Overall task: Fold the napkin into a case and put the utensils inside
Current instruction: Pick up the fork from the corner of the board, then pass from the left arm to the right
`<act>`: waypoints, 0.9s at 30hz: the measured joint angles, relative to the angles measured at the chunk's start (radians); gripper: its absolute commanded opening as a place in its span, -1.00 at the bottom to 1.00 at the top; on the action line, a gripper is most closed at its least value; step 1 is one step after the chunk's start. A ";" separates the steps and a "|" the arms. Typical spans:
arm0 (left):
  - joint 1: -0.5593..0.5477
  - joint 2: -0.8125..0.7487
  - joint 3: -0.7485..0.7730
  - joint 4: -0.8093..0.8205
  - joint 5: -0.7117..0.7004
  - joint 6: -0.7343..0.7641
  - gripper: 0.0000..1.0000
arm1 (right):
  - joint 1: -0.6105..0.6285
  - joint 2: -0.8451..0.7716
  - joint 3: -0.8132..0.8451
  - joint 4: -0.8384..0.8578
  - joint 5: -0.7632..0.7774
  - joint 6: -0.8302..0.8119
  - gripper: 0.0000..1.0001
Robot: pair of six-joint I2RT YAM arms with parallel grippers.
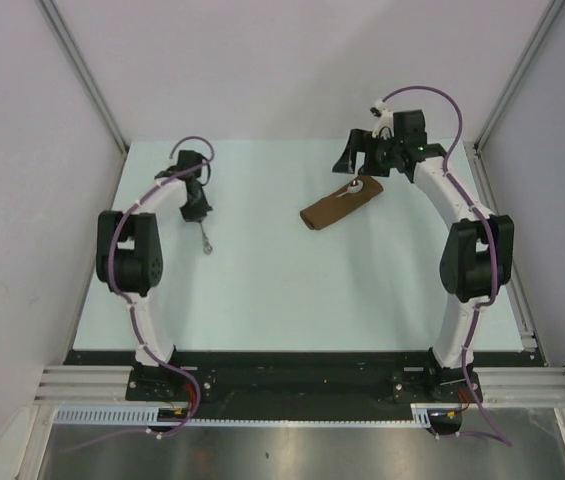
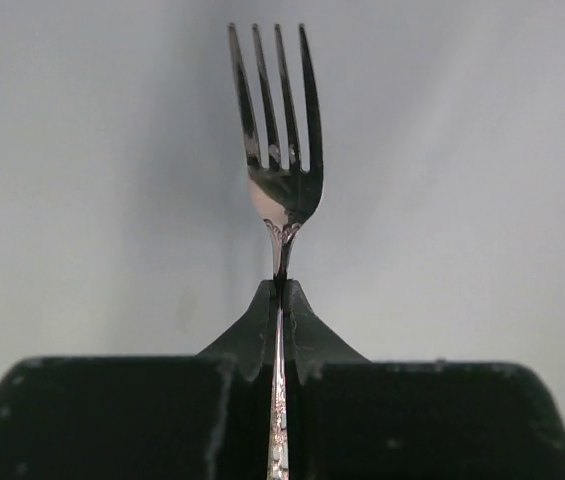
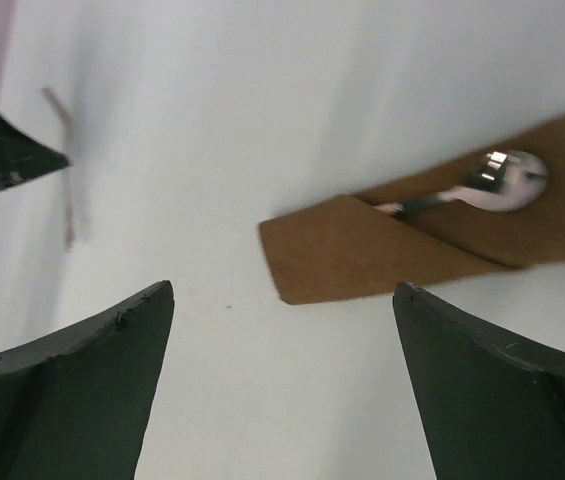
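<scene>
Here we are counting two utensils, one case and two grippers. On the left, the left gripper [image 2: 282,300] is clenching the single fork [image 2: 282,170] by its slim handle, jaws pressed tight against the metal, with the four tines pointing away from the wrist camera. From above, that fork is hanging below the gripper over the left part of the pale table [image 1: 262,300]; we cannot tell whether its tip is touching the surface.

Moving right, one brown case [image 1: 340,207] is lying diagonally on the table, right of centre. One spoon [image 3: 507,180] is sitting in it, with the shiny bowl showing at the far end and the handle slipping under the folded flap. Furthest right, the right gripper [image 3: 282,290] is hovering just beyond the case's far end, fingers spread wide and grasping nothing.
</scene>
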 measured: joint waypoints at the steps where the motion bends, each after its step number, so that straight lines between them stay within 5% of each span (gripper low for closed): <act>1: -0.017 -0.061 -0.061 0.033 0.034 0.031 -1.00 | 0.002 0.020 0.005 0.018 -0.048 0.002 0.88; 9: -0.399 -0.362 -0.248 0.267 0.229 0.162 -1.00 | 0.048 0.246 0.082 0.094 -0.391 0.000 0.61; 13: -0.480 -0.367 -0.249 0.298 0.218 0.193 -1.00 | 0.079 0.280 0.149 0.069 -0.432 -0.021 0.30; 21: -0.574 -0.333 -0.214 0.284 0.166 0.235 -1.00 | 0.114 0.286 0.231 -0.002 -0.439 -0.115 0.32; 27: -0.606 -0.305 -0.189 0.273 0.133 0.251 -1.00 | 0.129 0.288 0.237 -0.058 -0.429 -0.154 0.11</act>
